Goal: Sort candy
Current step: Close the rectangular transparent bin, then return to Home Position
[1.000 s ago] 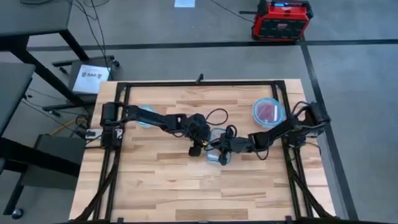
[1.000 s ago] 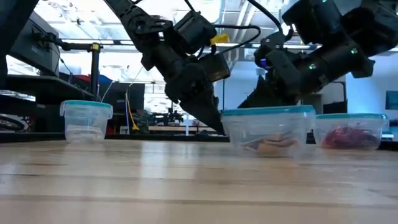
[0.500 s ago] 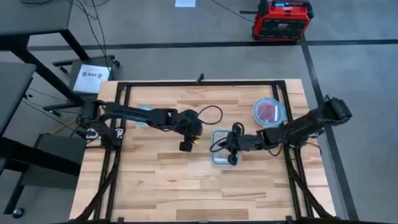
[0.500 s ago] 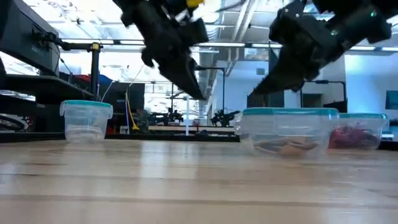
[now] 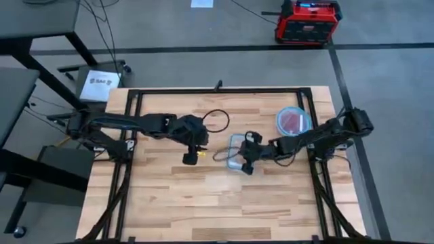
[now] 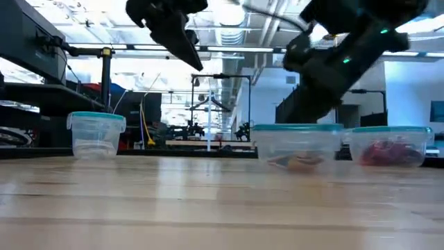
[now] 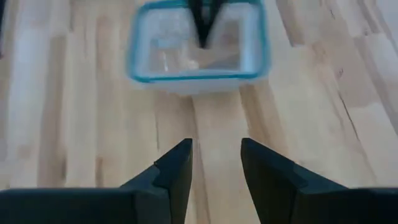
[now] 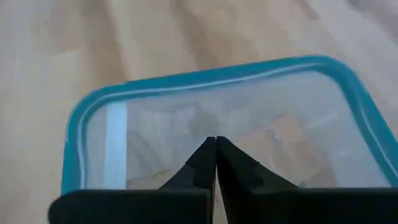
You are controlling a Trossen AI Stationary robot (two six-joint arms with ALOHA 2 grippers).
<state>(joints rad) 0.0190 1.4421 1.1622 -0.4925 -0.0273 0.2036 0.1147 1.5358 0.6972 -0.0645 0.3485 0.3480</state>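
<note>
A square clear container with a blue rim (image 5: pixel 231 145) stands mid-table and holds orange-tan candy (image 6: pixel 294 161). My right gripper (image 5: pixel 245 167) is shut, its tips over the container's clear lid (image 8: pixel 161 124). My left gripper (image 5: pixel 190 158) hangs open and empty above the bare wood, left of that container; the left wrist view shows the container (image 7: pixel 134 57) ahead of its fingers. A round container (image 5: pixel 293 120) with red candy (image 6: pixel 388 152) stands at the far right. My right gripper's shut fingertips (image 8: pixel 216 144) meet the square container's clear lid near its middle (image 8: pixel 249 134). They come slanting down from the table's right. The container stands flat on the table.
A third clear, blue-rimmed container (image 6: pixel 96 135) stands at the left, under my left arm. Black frame rails (image 5: pixel 203 91) run along the table's far, left and right edges. Bare wood (image 5: pixel 217 203) lies between the grippers and the near edge.
My left gripper has risen and drawn back toward the table's left edge, away from the square container. The square container has slid a little toward the right and back again, with my right gripper over it throughout.
</note>
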